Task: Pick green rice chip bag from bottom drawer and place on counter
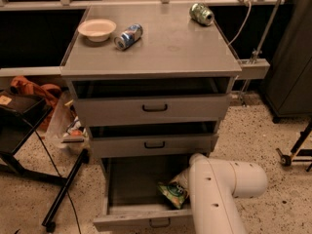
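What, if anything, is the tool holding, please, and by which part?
Cannot be told: the arm hides the tool inside the bottom drawer, near the green rice chip bag.

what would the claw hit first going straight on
Probably the chip bag; the claw is hidden behind the arm, down in the bottom drawer, so depth is unclear.

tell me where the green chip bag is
Camera view: the light-green foil snack bag lies in the open grey bottom drawer, right side, beside the white arm hiding the tool.
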